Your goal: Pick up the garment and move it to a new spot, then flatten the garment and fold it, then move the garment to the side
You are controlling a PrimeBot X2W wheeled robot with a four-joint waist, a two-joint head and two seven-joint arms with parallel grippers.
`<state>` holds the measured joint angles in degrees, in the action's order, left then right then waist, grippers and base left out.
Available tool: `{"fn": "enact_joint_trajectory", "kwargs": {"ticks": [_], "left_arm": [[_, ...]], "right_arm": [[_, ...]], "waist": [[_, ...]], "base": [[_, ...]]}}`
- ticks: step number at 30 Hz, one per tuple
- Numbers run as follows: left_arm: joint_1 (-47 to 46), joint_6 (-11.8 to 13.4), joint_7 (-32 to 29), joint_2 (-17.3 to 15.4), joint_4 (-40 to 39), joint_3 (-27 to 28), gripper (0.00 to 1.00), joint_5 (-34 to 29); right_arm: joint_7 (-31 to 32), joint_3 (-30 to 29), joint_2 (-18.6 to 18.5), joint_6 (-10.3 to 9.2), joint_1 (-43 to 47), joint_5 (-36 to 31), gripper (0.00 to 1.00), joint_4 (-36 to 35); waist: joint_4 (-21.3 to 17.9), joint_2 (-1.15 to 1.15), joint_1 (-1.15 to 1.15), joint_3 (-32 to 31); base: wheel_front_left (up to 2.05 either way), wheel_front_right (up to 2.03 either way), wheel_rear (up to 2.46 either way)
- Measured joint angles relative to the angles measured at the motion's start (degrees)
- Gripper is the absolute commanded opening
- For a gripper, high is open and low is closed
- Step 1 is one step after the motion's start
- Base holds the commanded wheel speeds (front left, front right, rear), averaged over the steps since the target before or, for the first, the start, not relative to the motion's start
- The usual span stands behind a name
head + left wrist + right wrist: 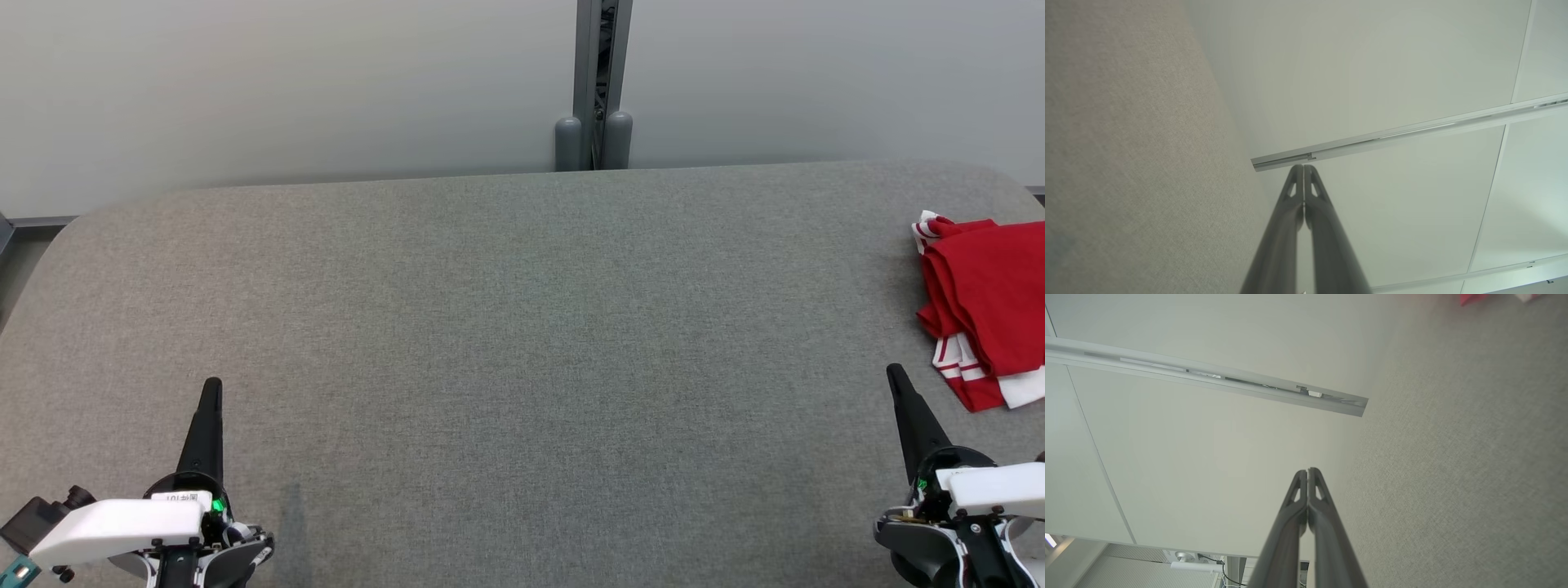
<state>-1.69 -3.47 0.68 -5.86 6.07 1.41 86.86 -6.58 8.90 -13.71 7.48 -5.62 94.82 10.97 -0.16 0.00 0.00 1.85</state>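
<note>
Red garment [988, 294] lay at right edge of desk [522, 327], open surface leftward. Left end effector [211, 384] and right end effector [895, 371] were clenched.

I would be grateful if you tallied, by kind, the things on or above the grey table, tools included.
Red and white garment: 1
Tools: 2, the left tool and the right tool, both shut
Total: 3, on or above the grey fabric table
</note>
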Motion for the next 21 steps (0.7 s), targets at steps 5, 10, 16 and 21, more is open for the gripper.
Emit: {"fn": "enact_joint_trajectory", "kwargs": {"ticks": [5, 10, 16, 21], "left_arm": [[-0.1, 0.0, -0.7, -0.1, 0.0, 0.2, 0.0, 3.3], [-0.3, 0.0, -1.3, -0.2, 0.0, 0.4, 0.0, 6.1], [-0.4, 0.1, -1.9, -0.3, 0.0, 0.6, 0.0, 8.4], [-0.4, 0.1, -2.2, -0.3, 0.0, 0.7, 0.0, 9.4]], "right_arm": [[0.0, 0.8, -0.9, 0.0, -0.1, 4.5, 0.0, 0.0], [0.0, 1.3, -1.7, 0.0, -0.3, 8.3, 0.0, 0.0], [0.0, 1.9, -2.4, 0.0, -0.4, 11.2, 0.0, 0.0], [0.0, 2.3, -2.8, 0.0, -0.6, 13.0, 0.0, 0.0]], "waist": [[0.1, 0.0, 0.0, -0.6], [0.1, 0.0, 0.0, -1.2], [0.1, 0.0, 0.0, -1.7], [0.2, 0.0, 0.0, -1.9]], "base": [[0.0, 0.0, 0.0], [0.0, 0.0, 0.0], [0.0, 0.0, 0.0], [0.0, 0.0, 0.0]]}}
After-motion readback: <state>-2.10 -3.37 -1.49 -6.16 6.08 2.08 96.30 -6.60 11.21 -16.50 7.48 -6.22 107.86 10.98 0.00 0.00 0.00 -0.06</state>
